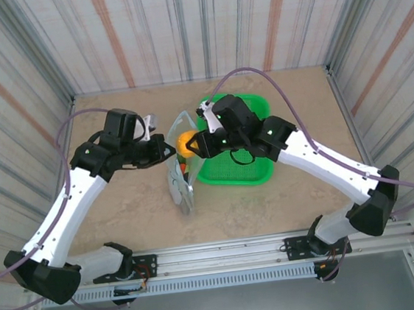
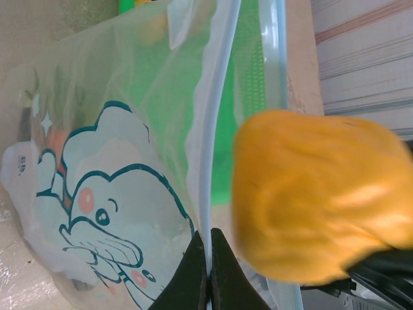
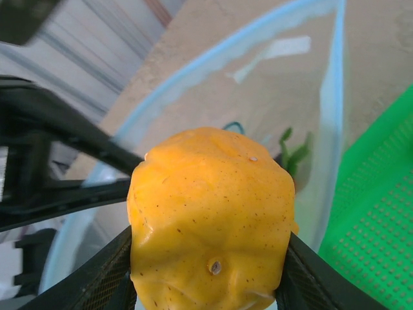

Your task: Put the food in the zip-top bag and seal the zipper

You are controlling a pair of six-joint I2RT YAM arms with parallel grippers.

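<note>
My right gripper is shut on the orange, a dimpled yellow-orange toy fruit, one finger on each side of it. It holds the orange at the open mouth of the zip-top bag, between the two arms. The clear bag carries a pale blue cartoon print. My left gripper is shut on the zipper, pinching the light-blue strip and holding the mouth up. The orange hangs just right of that strip. A green-topped orange piece lies inside the bag.
The green mesh basket sits right of the bag, under my right arm, and shows behind the bag and beside the mouth. Striped walls close the table on three sides. Bare tabletop lies in front of the bag.
</note>
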